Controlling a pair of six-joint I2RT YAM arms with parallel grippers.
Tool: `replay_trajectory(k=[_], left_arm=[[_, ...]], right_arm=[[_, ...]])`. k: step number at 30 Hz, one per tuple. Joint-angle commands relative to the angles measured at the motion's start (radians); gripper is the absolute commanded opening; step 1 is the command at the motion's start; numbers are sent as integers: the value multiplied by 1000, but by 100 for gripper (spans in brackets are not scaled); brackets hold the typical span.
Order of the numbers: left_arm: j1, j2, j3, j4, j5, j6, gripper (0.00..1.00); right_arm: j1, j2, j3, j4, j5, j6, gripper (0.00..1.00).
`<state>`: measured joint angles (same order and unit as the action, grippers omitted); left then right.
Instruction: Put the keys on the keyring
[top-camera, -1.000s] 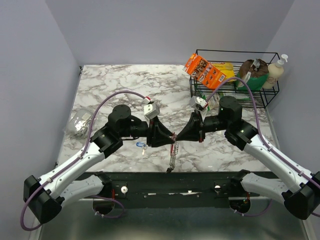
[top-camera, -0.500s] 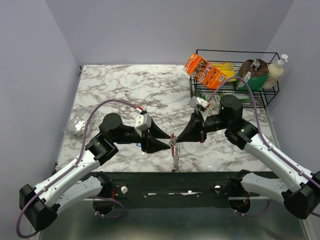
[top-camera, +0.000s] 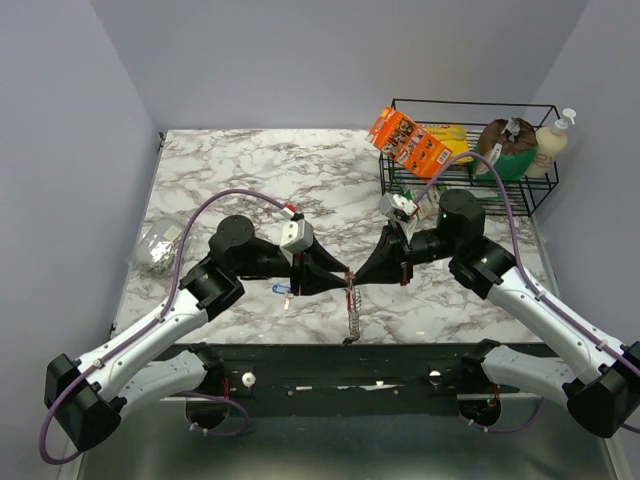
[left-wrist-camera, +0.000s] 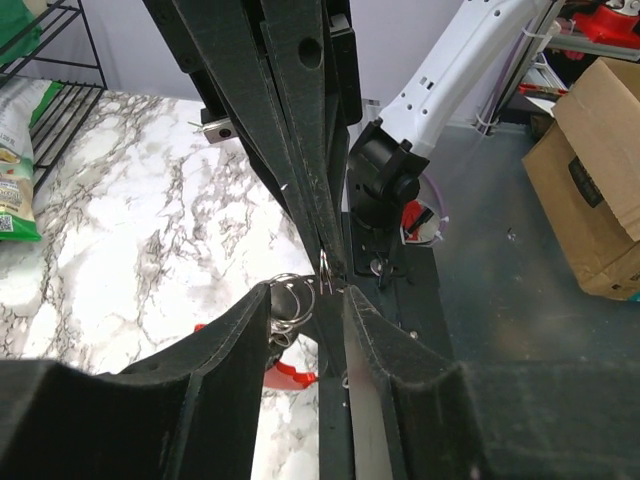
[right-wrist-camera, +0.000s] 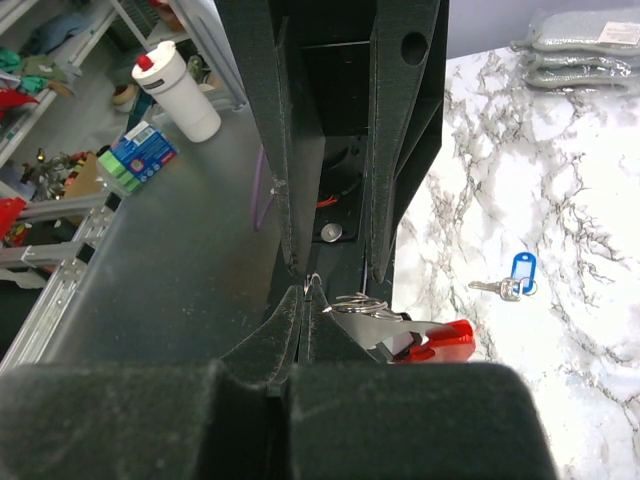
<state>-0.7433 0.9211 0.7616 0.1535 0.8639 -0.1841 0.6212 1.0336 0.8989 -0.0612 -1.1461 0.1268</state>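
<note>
The wire basket (top-camera: 470, 102) holds an orange box (top-camera: 405, 140). The right claw (right-wrist-camera: 303, 293) pinches the keyring (top-camera: 351, 308); the left claw (left-wrist-camera: 310, 298) gapes about a third of the way.

From above, the keyring's (top-camera: 352, 310) top end is lost where the left pincer (top-camera: 344, 277) and right pincer (top-camera: 357, 280) tips meet, and the key (top-camera: 281, 290) lies with its blue tag in view beside the left one. In the left wrist view a finger (left-wrist-camera: 250, 340) covers part of the rings (left-wrist-camera: 285, 303) and most of the red piece (left-wrist-camera: 288, 376). Whether the wire (left-wrist-camera: 325, 268) nipped in the right pincer's closed tips joins those rings is too fine to tell.
</note>
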Motion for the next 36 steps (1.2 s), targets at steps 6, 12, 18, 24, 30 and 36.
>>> replay_trajectory(k=[6, 12, 18, 24, 30, 36], left_arm=[[-27, 27, 54, -28, 4, 34, 42], [-44, 44, 73, -74, -8, 55, 36], [-59, 67, 94, -109, -25, 77, 29], [-68, 87, 110, -146, -25, 104, 13], [-71, 59, 76, -117, -28, 118, 0], [-71, 36, 50, -86, -69, 109, 0]], right_arm=[[-2, -4, 31, 31, -14, -3, 0], [-3, -3, 35, 29, -12, -1, 0], [-3, 3, 37, 31, -23, -3, 0], [-3, -3, 41, 31, -23, 7, 0], [-5, 3, 61, 34, -56, 20, 1], [-3, 2, 66, 35, -75, 30, 1]])
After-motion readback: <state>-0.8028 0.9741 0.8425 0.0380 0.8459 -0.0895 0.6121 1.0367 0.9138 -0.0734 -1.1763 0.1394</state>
